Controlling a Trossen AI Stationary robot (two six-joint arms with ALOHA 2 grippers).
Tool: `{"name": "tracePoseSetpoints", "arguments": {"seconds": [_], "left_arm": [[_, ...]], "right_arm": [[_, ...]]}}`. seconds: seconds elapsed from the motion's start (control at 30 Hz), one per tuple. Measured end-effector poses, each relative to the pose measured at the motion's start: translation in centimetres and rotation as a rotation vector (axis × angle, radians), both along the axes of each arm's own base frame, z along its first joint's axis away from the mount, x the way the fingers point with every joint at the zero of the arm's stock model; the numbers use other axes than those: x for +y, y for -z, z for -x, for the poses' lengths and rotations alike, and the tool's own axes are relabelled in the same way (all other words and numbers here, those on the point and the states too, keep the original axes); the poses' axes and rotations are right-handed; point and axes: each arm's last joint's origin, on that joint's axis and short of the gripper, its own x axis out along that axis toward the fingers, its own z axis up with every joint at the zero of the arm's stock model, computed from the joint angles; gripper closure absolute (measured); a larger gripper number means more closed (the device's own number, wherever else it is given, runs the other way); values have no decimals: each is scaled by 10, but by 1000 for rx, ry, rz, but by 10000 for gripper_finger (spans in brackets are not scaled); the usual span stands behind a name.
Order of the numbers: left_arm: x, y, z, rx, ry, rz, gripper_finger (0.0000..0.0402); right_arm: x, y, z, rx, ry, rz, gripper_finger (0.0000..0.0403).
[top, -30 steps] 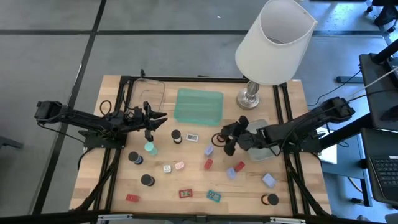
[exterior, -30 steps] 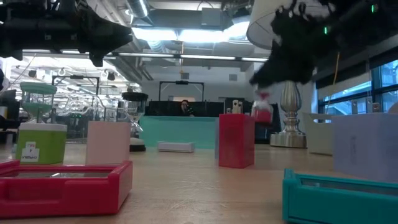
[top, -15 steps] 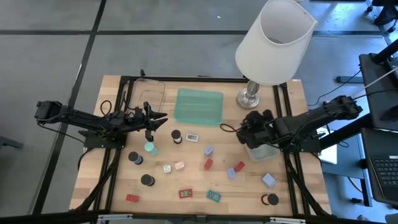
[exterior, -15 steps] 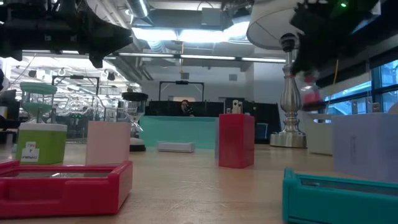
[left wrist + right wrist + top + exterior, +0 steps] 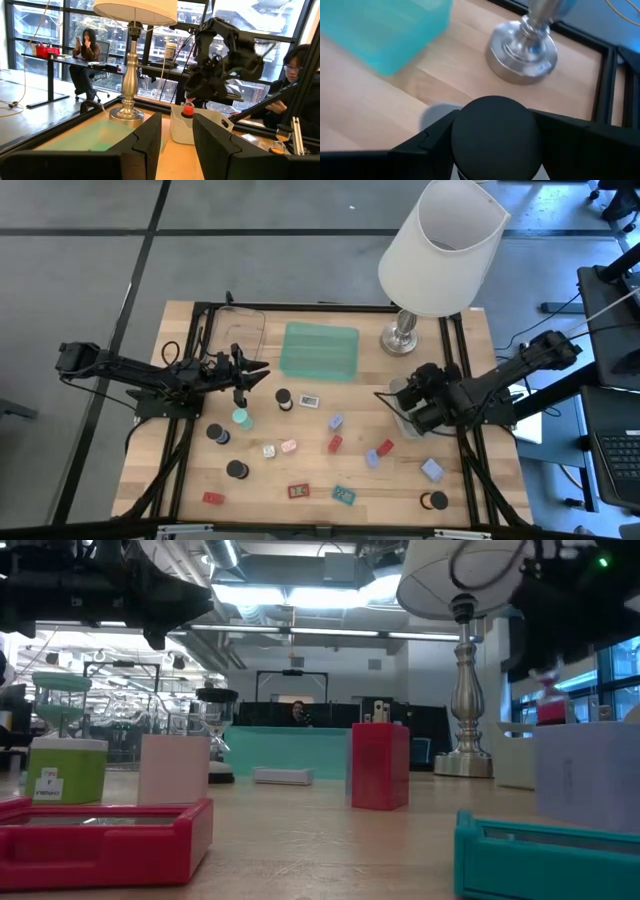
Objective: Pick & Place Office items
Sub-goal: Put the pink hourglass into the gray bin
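From above, the office items lie scattered over the near half of the wooden counter [image 5: 300,320]: a red block [image 5: 335,444], a lavender block [image 5: 432,470], a flat red rectangle [image 5: 299,491], a teal rectangle [image 5: 344,495] and a black cap [image 5: 237,470]. A green tray [image 5: 319,350] sits toward the far edge, and a lamp [image 5: 440,250] stands at the far right corner. The right gripper [image 5: 403,402] hangs over a grey tray [image 5: 422,425] by the right edge. The left gripper [image 5: 262,370] waits near the left edge, jaws partly open.

At counter height, the red block [image 5: 379,766] stands upright mid-counter, with a flat red piece [image 5: 100,837] and a teal one [image 5: 545,855] nearest. A small piece with a red body [image 5: 551,710] shows at the right, below the dark arm. Beyond is a bright hall with ceiling lights.

The left wrist camera shows the right gripper [image 5: 189,102] with its jaws closed on a red-bodied item [image 5: 188,109] above the grey tray [image 5: 200,129]; people sit by the windows.

The right wrist camera shows a round black top [image 5: 495,132] between the jaws, the lamp base [image 5: 524,47] beyond.
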Motion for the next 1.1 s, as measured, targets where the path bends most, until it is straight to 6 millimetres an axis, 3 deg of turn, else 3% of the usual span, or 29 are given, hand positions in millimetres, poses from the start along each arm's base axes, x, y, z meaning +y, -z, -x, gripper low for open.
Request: {"name": "tracePoseSetpoints", "arguments": {"seconds": [0.3,0.5,0.77,0.97,1.1], "left_arm": [[0,1,0,15,-15,1,295],[2,2,0,16,-53,6,295],[2,2,0,23,-55,6,295],[2,2,0,24,-55,6,295],[2,2,0,24,-55,6,295]], "right_arm": [[-1,40,24,-57,110,-14,190],[0,44,23,-114,85,13,174],[1,45,22,-130,88,4,191],[1,57,21,-174,78,17,171],[0,61,23,-147,90,-3,183]]}}
